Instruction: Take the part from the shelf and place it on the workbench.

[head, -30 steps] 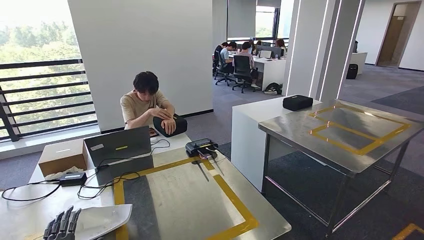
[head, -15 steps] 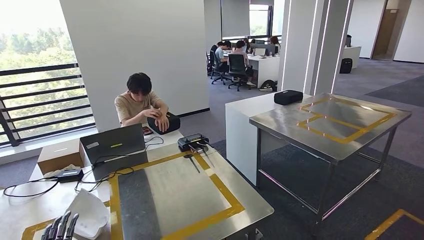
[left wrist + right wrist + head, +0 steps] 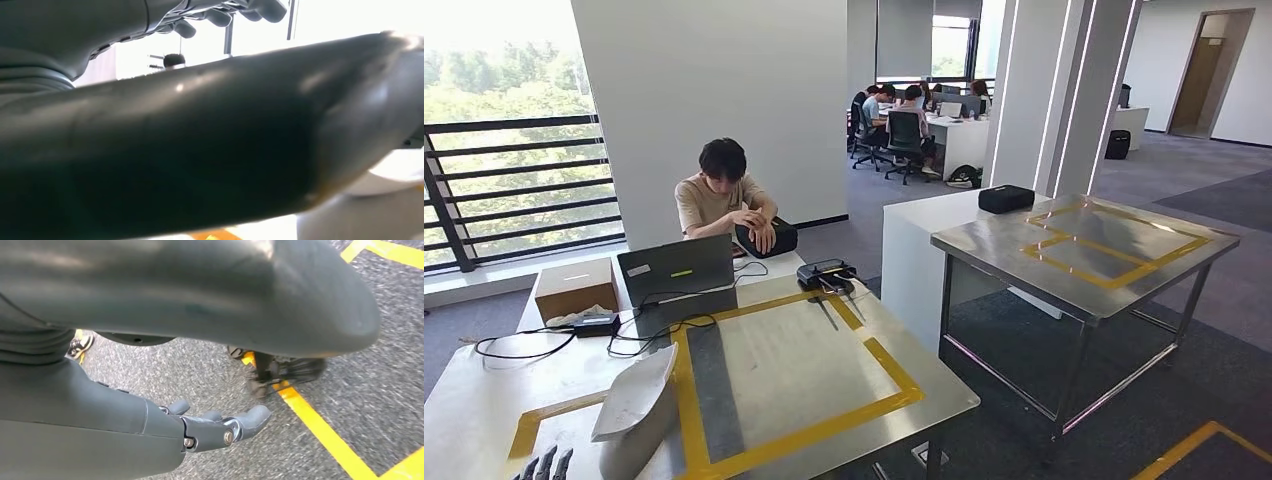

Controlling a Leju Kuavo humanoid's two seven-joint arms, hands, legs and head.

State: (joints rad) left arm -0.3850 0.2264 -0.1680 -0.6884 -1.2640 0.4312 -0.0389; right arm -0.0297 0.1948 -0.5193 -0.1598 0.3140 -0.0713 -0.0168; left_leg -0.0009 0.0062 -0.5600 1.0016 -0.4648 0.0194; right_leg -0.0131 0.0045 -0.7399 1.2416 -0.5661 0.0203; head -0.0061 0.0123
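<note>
The part is a white curved shell. It stands tilted over the left yellow tape line of the near steel workbench. My left hand is open beside it at the bottom edge of the head view, fingertips just showing. In the left wrist view the thick thumb crosses the picture, with the white part beyond it. My right hand hangs over the grey carpet, fingers loosely apart, holding nothing.
A person sits at the bench's far side behind a laptop. A cardboard box, cables and a black device lie there. A second steel table stands to the right, across a carpet gap.
The whole view has shifted as I moved. The part, first over the white surface at the bench's left, now sits over the yellow tape, tilted more upright.
</note>
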